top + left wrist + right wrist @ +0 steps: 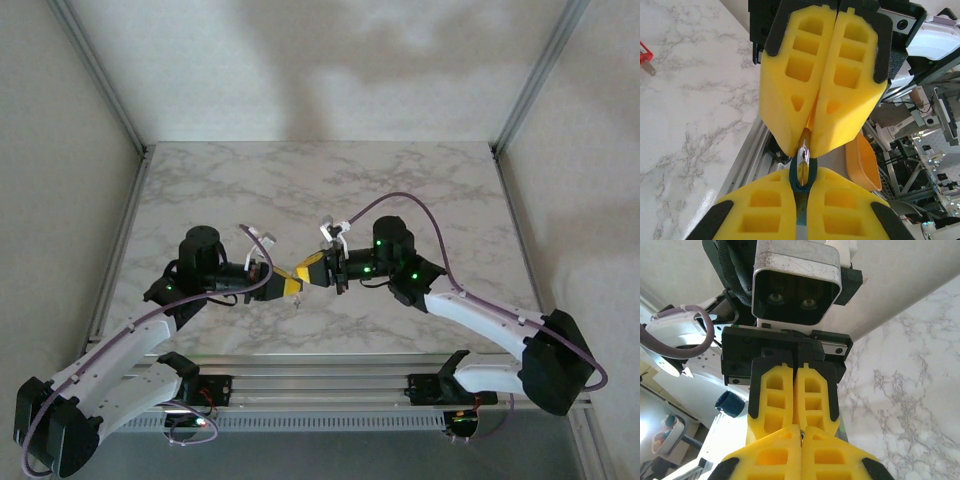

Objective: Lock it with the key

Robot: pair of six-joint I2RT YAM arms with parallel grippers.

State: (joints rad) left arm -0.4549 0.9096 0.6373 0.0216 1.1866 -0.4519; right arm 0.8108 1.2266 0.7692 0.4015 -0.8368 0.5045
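You're looking at a blue-headed key (801,189) that is held roughly level, pinched in the left gripper (803,176). Its silver end is reaching across towards a thin brass-coloured piece (808,131), which is sitting mostly hidden inside the right gripper (806,149).

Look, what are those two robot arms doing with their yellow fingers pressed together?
The left gripper is shut on what looks like a blue-headed key. The right gripper, shut too, meets it tip to tip above the marble table, with a small metal piece at its tips.
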